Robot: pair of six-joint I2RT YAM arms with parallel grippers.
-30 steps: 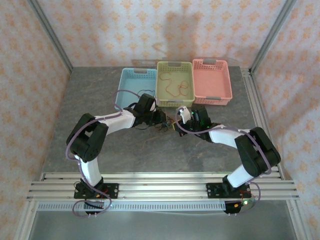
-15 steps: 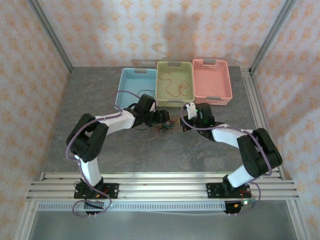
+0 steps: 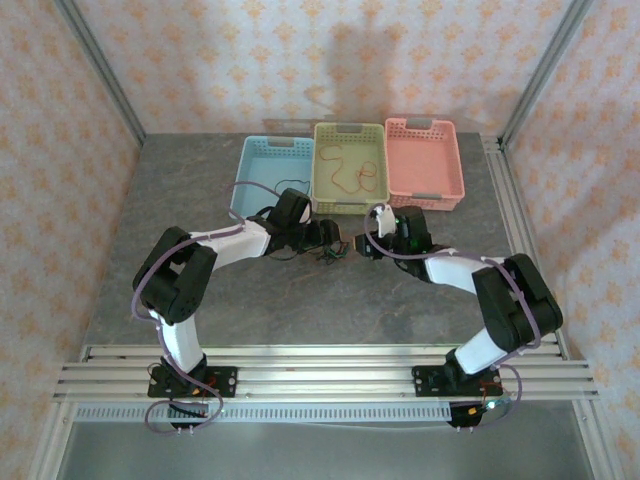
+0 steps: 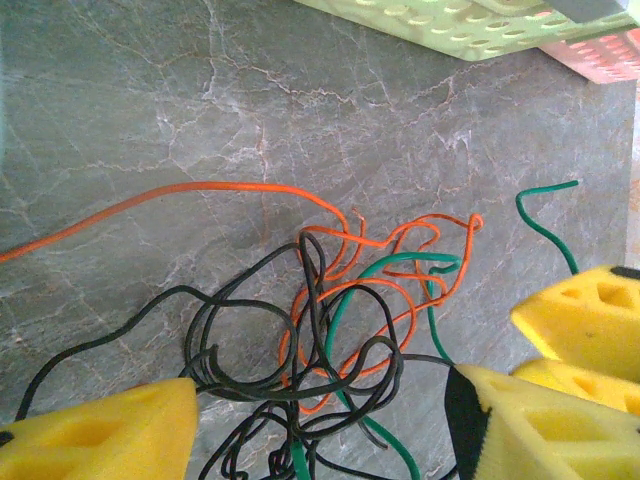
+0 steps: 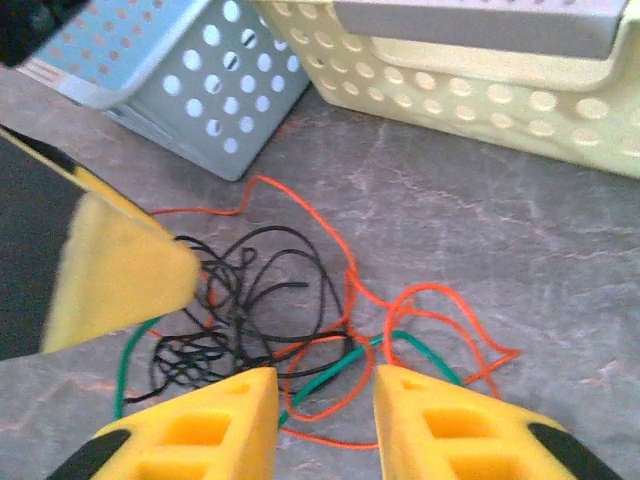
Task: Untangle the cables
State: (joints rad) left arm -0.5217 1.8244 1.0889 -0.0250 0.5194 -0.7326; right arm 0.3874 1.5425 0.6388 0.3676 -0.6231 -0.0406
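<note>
Both hands have just let go: the left hand [image 4: 322,400] is released, the right hand [image 5: 325,385] parted and empty. The cables [image 4: 335,310] lie knotted on the table [image 4: 150,100] beneath both, so a fresh grasp seems needed.

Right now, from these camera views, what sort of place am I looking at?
Probably a robot test booth, not a home: patterned wall panels on aluminium framing enclose a grey table, two arms bolt to a rail, and three coloured baskets sit behind tangled cables.

Lab booth: aluminium frame [image 3: 320,365], wallpaper panels [image 3: 330,60]
</note>
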